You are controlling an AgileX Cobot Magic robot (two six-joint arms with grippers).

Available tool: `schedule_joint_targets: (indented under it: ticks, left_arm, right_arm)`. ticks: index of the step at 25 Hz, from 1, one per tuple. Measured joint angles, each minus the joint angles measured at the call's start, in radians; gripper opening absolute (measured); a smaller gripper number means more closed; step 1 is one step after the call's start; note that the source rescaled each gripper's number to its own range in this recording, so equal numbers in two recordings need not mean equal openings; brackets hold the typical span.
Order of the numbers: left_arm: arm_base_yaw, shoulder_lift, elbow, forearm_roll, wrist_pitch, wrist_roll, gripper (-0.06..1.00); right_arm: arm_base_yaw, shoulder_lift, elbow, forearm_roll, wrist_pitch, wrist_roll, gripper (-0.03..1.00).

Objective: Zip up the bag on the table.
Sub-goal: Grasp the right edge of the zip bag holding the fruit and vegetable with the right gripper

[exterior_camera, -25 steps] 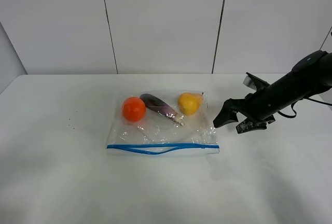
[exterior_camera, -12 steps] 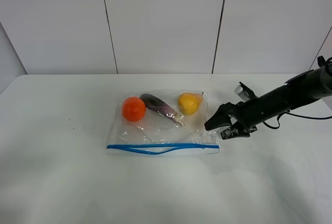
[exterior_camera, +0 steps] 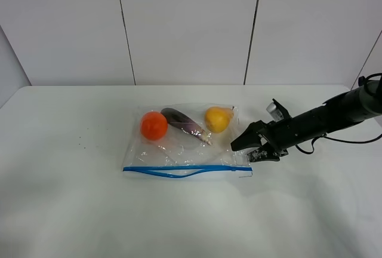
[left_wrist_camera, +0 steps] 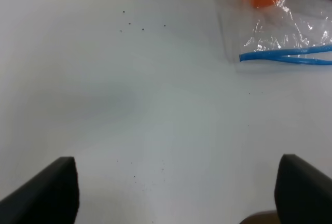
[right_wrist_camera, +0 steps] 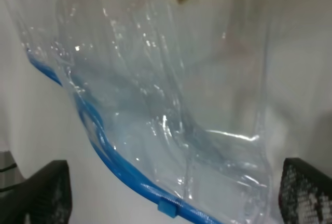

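The clear plastic bag (exterior_camera: 179, 150) lies on the white table (exterior_camera: 71, 198), its blue zip strip (exterior_camera: 185, 170) along the near edge, gaping slightly in the middle. Inside are an orange (exterior_camera: 154, 125), a purple eggplant (exterior_camera: 185, 125) and a yellow pear (exterior_camera: 218, 119). My right gripper (exterior_camera: 243, 150) is open, low at the bag's right end; the right wrist view shows the bag (right_wrist_camera: 171, 94), strip (right_wrist_camera: 98, 130) and a small blue slider (right_wrist_camera: 167, 207) between its fingers (right_wrist_camera: 36, 193). My left gripper (left_wrist_camera: 176, 193) is open over bare table, apart from the bag's left corner (left_wrist_camera: 280, 37).
The right arm (exterior_camera: 322, 120) stretches in from the right edge with a cable behind it. White wall panels (exterior_camera: 185, 25) stand behind the table. A few dark specks (exterior_camera: 80, 144) mark the tabletop left of the bag.
My right gripper has moved left and down, from beside the bag to its right end. The bag and the fruit have not moved.
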Motion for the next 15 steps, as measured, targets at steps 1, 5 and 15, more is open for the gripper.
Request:
schedule_joint_targets:
  ticks: [1, 5, 15]
  left_arm:
    - [0.0, 0.0, 0.0, 0.0, 0.0, 0.0, 1.0]
    - [0.0, 0.0, 0.0, 0.0, 0.0, 0.0, 1.0]
    - [0.0, 0.0, 0.0, 0.0, 0.0, 0.0, 1.0]
  right_arm:
    - [0.0, 0.009, 0.0, 0.008, 0.006, -0.003, 0.88]
    - [0.0, 0.036, -0.001, 0.033, 0.033, -0.018, 0.87]
    - [0.0, 0.036, -0.001, 0.038, 0.04, -0.025, 0.78]
